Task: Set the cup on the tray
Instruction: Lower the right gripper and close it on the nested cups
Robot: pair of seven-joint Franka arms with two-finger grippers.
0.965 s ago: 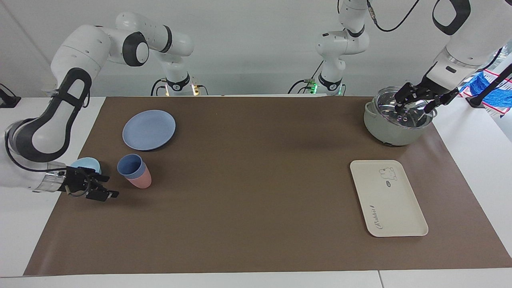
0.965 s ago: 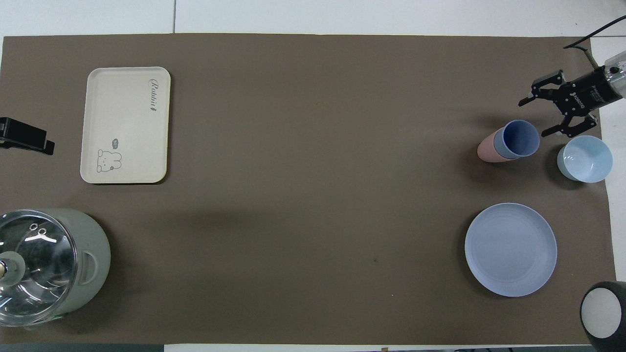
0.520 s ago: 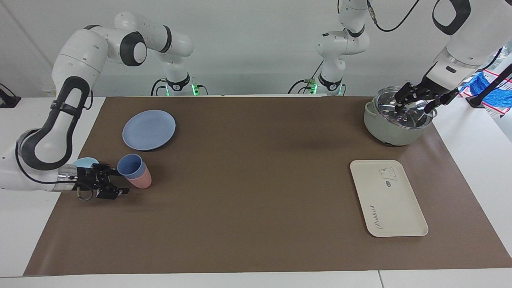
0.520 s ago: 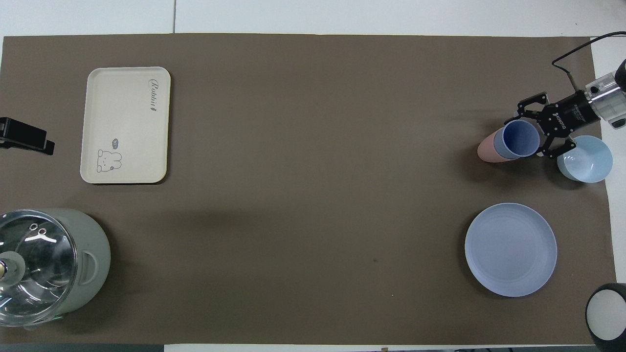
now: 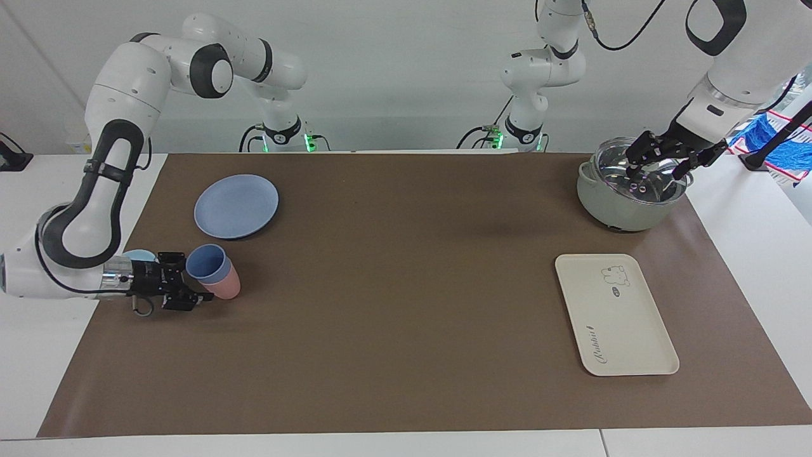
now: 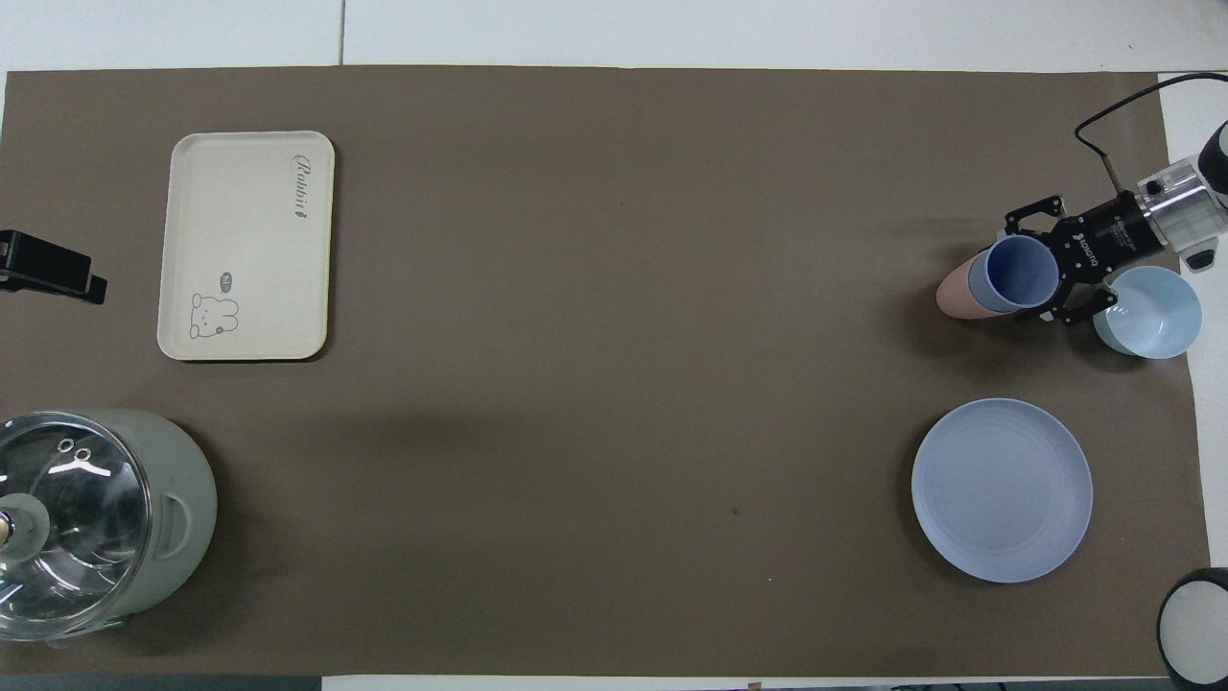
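Your right gripper point(image 5: 190, 282) has fingers spread wide around the cup point(image 5: 206, 263), nested in the pink tumbler point(image 5: 223, 285) at the table's right-arm end. Tray point(image 5: 614, 314) sits at the left-arm end. Left gripper point(image 5: 660, 158) waits high up near the tray; its fingers are open.

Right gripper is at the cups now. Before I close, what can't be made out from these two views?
- Contact: whether the open right gripper touches the cup; too small in both views.
- Nesting depth: the pink tumbler hides the cup's lower part.
- Light-blue bowl: mostly hidden by the right wrist, facing view.
- Pot: overhead view's edge cuts it.
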